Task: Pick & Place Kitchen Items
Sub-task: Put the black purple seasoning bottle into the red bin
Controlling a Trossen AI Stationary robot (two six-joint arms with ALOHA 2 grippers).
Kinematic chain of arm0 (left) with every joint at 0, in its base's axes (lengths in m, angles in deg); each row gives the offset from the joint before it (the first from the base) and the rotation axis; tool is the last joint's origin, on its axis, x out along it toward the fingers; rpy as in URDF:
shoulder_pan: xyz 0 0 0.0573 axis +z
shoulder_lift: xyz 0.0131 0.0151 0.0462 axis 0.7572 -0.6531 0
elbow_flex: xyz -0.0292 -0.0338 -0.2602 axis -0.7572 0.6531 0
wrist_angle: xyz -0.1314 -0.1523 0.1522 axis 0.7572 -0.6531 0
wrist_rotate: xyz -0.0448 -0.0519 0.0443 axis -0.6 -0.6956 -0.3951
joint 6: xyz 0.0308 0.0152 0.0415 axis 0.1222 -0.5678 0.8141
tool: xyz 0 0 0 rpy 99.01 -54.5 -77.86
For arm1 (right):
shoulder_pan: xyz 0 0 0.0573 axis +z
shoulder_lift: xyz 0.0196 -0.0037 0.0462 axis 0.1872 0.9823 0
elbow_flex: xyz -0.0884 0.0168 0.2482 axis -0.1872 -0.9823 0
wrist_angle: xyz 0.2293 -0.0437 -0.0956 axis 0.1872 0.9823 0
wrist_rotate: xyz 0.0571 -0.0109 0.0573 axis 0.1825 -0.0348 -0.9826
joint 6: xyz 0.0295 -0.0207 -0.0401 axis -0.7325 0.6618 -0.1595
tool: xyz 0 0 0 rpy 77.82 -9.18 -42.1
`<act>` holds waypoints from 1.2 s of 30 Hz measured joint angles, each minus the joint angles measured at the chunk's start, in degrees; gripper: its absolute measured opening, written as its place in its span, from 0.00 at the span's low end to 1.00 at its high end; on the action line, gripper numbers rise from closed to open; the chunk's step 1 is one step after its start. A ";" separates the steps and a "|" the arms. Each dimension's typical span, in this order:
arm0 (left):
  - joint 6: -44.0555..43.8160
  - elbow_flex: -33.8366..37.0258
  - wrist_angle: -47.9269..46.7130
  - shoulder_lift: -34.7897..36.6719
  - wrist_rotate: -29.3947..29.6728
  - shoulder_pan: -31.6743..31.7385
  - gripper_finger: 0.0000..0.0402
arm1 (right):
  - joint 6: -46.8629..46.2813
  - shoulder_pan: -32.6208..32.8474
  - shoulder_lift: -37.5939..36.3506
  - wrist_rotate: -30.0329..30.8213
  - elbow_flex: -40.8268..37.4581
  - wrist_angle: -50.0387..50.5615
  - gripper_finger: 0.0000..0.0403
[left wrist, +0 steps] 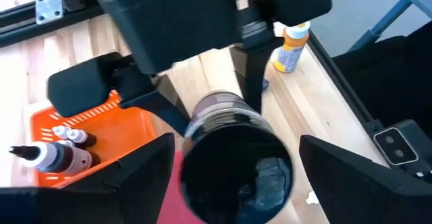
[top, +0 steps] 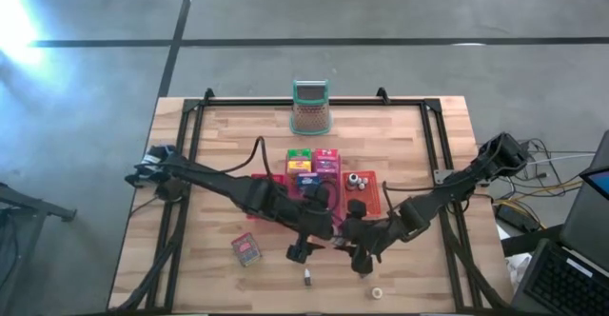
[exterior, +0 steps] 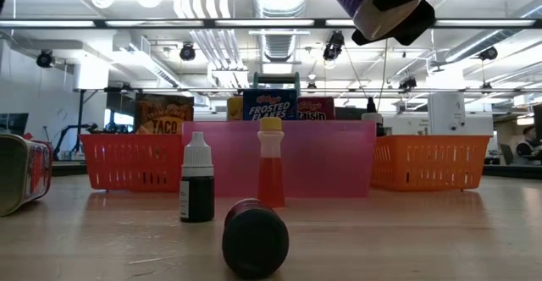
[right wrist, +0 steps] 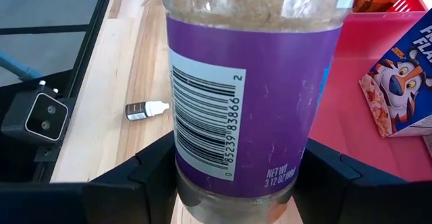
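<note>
The right gripper (right wrist: 233, 183) is pinching a purple-labelled spice jar (right wrist: 250, 96) near its lower end, one finger on each side, and holds it in the air toward six o'clock on the table (top: 419, 130), just beside the pink tray (top: 328, 194). The jar looks rigid, smooth-walled and light, filled with a fine tan powder; its glossy label could slip, so a hold across the round body is probably the safest place. The left gripper (left wrist: 233, 177) is spread wide, its fingers flanking the jar's dark end without touching it, so a handover may be in hand.

Room is tight here: the two wrists nearly meet. The pink tray holds a Frosted Flakes box (right wrist: 398, 75) and other small cartons, and the orange tray (left wrist: 101, 133) holds tiny bottles. Loose dropper bottles (exterior: 196, 179) stand at six o'clock near the table's front edge. Bare wood lies open toward nine and three o'clock.
</note>
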 joint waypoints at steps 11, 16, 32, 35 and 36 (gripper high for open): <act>0.45 0.09 0.64 -0.22 -4.44 1.94 0.80 | 0.21 -0.08 0.02 -0.02 0.00 0.78 0.55; 0.86 0.09 0.71 -2.10 -5.88 2.27 0.80 | 0.23 -0.13 0.00 -0.01 0.00 0.77 0.55; 3.05 0.00 1.31 -2.64 -5.81 2.27 0.59 | 0.39 -0.31 0.01 0.00 -0.07 0.80 0.55; 3.40 0.00 1.33 -2.64 -5.87 2.27 0.55 | 0.37 -0.33 -0.01 0.02 -0.07 0.78 0.54; 3.38 0.00 1.35 -2.64 -5.88 2.27 0.55 | 0.38 -0.31 0.00 0.02 -0.07 0.78 0.54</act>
